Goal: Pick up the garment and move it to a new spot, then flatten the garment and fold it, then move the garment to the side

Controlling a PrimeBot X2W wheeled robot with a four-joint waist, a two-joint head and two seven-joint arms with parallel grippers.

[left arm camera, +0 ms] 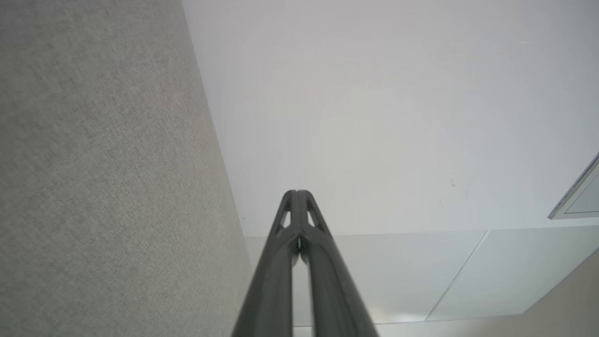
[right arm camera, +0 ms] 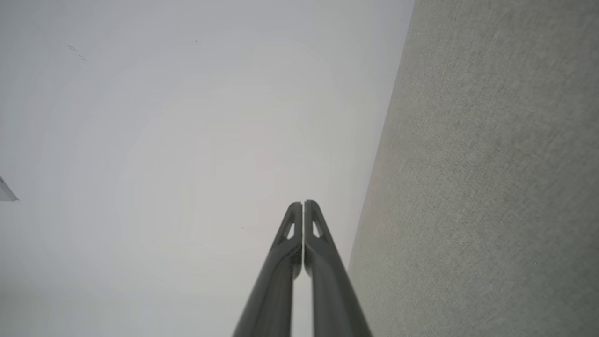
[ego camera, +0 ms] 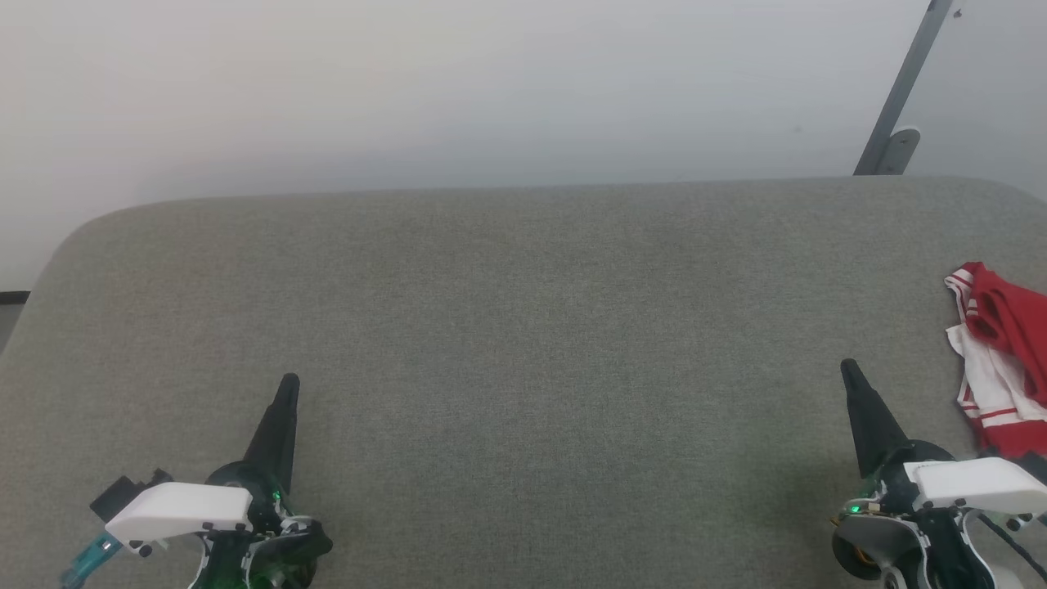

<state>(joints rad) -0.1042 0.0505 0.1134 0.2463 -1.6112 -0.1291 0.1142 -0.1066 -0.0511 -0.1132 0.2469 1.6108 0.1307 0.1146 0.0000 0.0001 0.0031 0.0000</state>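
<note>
The garment (ego camera: 1002, 360), red with white sleeves and striped trim, lies crumpled at the far right edge of the grey fabric table (ego camera: 523, 327), partly cut off by the head view's edge. My right gripper (ego camera: 848, 368) stands shut and empty just left of it, not touching it. At the lower left my left gripper (ego camera: 289, 381) is shut too, with nothing held. In the left wrist view the left gripper (left arm camera: 296, 192) has its fingertips pressed together. The right wrist view shows the right gripper (right arm camera: 303, 202) likewise closed, with the table surface beside it.
A white wall (ego camera: 491, 82) rises behind the table's far edge. A grey metal strut (ego camera: 900, 98) leans at the back right. The table has rounded far corners, and a wide stretch of grey fabric lies between the two grippers.
</note>
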